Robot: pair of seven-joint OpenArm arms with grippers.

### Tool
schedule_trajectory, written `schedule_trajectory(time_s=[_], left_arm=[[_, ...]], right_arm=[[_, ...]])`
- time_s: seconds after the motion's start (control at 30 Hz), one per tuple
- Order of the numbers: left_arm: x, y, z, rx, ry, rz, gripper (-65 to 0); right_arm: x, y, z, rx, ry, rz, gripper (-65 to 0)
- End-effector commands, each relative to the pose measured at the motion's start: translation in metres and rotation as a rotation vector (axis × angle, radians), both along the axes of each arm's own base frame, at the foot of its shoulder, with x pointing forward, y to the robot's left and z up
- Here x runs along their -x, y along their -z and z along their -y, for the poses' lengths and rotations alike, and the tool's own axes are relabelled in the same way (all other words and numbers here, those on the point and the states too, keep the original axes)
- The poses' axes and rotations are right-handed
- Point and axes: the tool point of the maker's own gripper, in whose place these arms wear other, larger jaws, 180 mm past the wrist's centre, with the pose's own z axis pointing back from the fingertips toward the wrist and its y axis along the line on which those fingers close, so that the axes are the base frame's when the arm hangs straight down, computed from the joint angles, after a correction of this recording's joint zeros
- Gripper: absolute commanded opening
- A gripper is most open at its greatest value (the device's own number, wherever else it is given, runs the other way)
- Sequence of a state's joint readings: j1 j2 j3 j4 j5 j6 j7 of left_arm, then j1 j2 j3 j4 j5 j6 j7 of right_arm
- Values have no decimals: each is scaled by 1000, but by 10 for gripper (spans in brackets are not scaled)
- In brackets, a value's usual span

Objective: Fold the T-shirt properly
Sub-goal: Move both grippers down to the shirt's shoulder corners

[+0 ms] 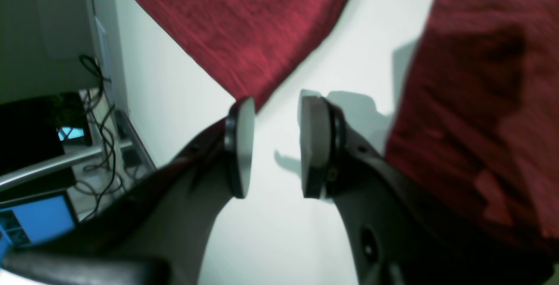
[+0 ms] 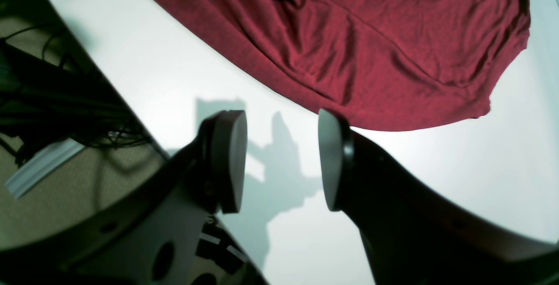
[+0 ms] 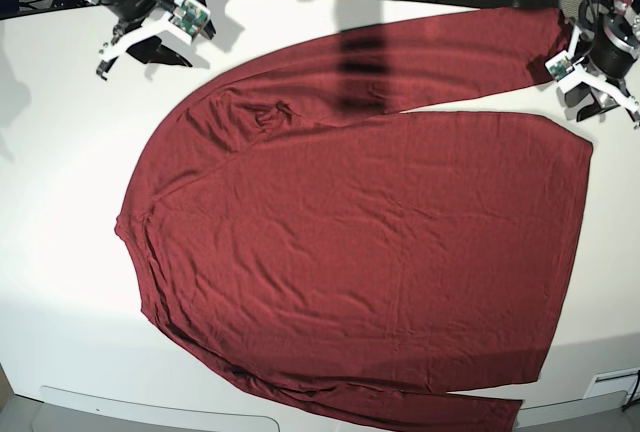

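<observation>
Lying flat on the white table (image 3: 60, 152), the maroon long-sleeved T-shirt (image 3: 360, 252) is spreading over most of the surface, with only small wrinkles near one shoulder. One sleeve (image 3: 400, 52) is stretching along the far edge of the table and the other sleeve (image 3: 400, 402) is running along the near edge, so the garment seems laid out and ready for the first fold.

The left gripper (image 1: 276, 145) is hovering over bare table with its jaws spread and nothing between them. The hem corner of the body is lying just ahead of its fingertips, and the cuff end of the far sleeve is lying beside its right finger. I think it is placed there because the sleeve end is the natural first thing to pick up.

The right gripper (image 2: 281, 160) is also standing spread and empty above the table. The cloth of the shoulder region (image 2: 349, 49) is lying just ahead of its pads (image 2: 329, 158), near but apart, as far as the wrist view is showing.

Both hands are sitting at the far side of the shirt, one at each end of the same sleeve. In my judgement the folding is hardly begun, and the next move is asking for a low pinch on thin fabric, which can easily slip or bunch.
</observation>
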State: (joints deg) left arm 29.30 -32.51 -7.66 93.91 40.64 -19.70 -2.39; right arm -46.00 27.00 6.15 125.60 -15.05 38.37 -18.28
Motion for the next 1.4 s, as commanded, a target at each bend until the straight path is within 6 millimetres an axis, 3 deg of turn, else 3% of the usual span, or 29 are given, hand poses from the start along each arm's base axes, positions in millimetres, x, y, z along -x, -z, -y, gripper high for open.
schedule_trajectory(time_s=[0.0,0.17,0.47,0.67,1.03,1.2,1.37], left_arm=[[-9,-10,-4,-11,10,38,-469],[-16,-10,-3,14,28,53,-469],[-24,8,39,55,114,20,-469],[-38,23,23,-10,48,-18,-469],[-25,33,-19,-91,-27,-94,-469],[-11,39,-1,-24,45,-106,-469],[-20,35,12,20,62,-72,-469]], right_arm=[[-6,-6,-1,-8,-4,32,-381],[-12,-9,-1,-12,-1,50,-381],[-13,-9,-1,-13,-1,52,-381],[-12,-8,0,-7,1,48,-381],[-13,-9,-1,-12,0,51,-381],[-15,-11,-2,-17,-4,61,-381],[-20,-13,-3,-25,-3,73,-381]])
